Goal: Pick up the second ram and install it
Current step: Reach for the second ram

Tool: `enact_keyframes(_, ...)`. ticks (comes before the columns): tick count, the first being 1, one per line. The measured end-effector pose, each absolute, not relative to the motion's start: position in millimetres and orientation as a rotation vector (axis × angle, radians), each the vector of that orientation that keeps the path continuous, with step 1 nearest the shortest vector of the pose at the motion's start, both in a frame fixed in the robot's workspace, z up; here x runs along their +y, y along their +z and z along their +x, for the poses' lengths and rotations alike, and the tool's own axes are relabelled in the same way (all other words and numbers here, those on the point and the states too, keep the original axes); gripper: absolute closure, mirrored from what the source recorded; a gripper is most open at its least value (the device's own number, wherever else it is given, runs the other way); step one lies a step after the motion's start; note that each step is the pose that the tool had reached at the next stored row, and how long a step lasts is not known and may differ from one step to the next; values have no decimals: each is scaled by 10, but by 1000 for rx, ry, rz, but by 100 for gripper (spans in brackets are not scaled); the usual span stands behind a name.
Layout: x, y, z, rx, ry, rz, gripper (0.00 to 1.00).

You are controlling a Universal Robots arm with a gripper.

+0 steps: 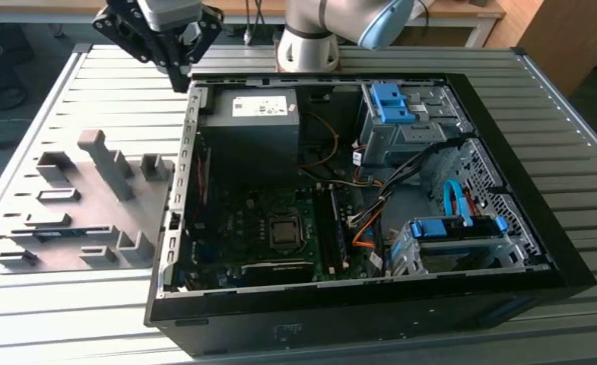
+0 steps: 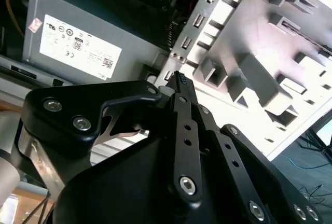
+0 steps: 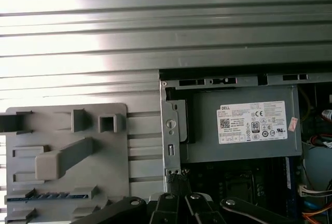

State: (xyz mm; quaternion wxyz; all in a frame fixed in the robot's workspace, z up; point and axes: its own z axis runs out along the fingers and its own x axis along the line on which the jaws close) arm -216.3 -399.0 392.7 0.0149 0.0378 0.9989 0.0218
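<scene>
The gripper [image 1: 179,82] hangs over the slatted metal table [image 1: 75,304], at about 11 o'clock from the open computer case [image 1: 379,319] in the exterior view, just outside the corner nearest the power supply [image 1: 252,114]. In both wrist views its fingers meet at the tips, closed with nothing between them. The second ram [image 1: 63,232] stands on its edge between blocks of the grey holder tray [image 1: 85,209], at about 9 o'clock from the case and well apart from the gripper. In the first wrist view it shows as a thin blue strip.
</scene>
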Motion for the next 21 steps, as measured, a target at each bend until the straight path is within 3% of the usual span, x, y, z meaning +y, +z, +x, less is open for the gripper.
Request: enact_keyframes(21, -4014, 3909, -2574, 3109, 68, 118, 90)
